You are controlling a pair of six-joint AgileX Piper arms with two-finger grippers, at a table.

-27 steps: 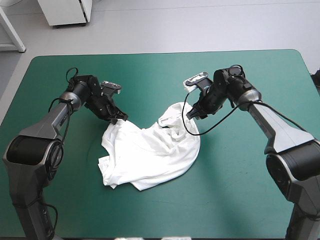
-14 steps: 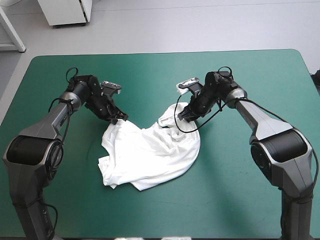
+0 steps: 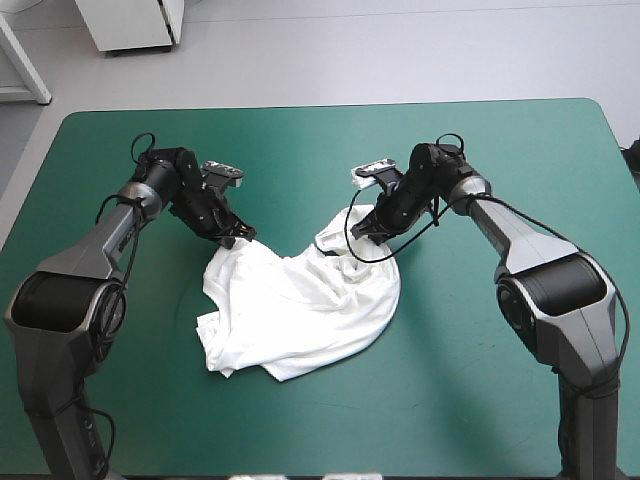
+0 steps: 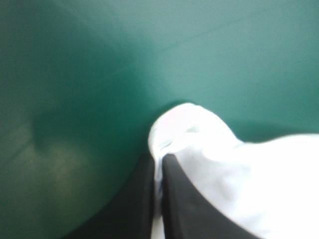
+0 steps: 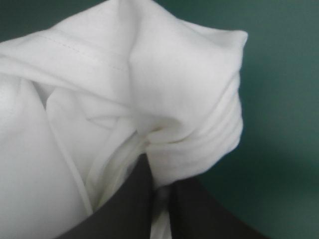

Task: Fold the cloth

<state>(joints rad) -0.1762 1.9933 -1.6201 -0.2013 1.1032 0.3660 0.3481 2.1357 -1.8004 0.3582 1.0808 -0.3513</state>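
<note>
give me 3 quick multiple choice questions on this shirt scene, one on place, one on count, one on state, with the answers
1. Where is the T-shirt?
A) around the middle of the table, between the two arms
B) hanging over the far edge
C) at the right edge

2. How many grippers pinch it?
A) none
B) one
C) two

3. What state is it in?
A) a crumpled heap
B) a neat folded bundle
C) lifted clear of the table

Answers:
1 A: the high view shows it mid-table.
2 C: the left gripper and the right gripper each have cloth between nearly shut fingers.
3 A: it lies wrinkled and uneven on the table.
</note>
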